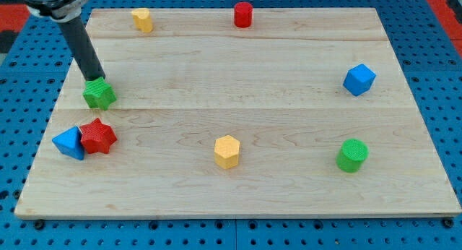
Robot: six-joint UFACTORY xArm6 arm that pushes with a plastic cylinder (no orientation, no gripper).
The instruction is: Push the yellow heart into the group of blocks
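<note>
A small yellow block (142,19), which looks like the heart, sits near the view's top edge, left of centre. At the view's left are a green star (99,94) and, below it, a red star (97,136) touching a blue triangle (68,143). My tip (96,78) is at the top edge of the green star and seems to touch it. It is well below and to the left of the yellow heart.
A yellow hexagon (227,151) lies at the bottom centre. A red cylinder (243,14) stands at the top centre. A blue cube (359,79) is at the right and a green cylinder (352,155) at the lower right. The wooden board (238,76) lies on a blue pegboard.
</note>
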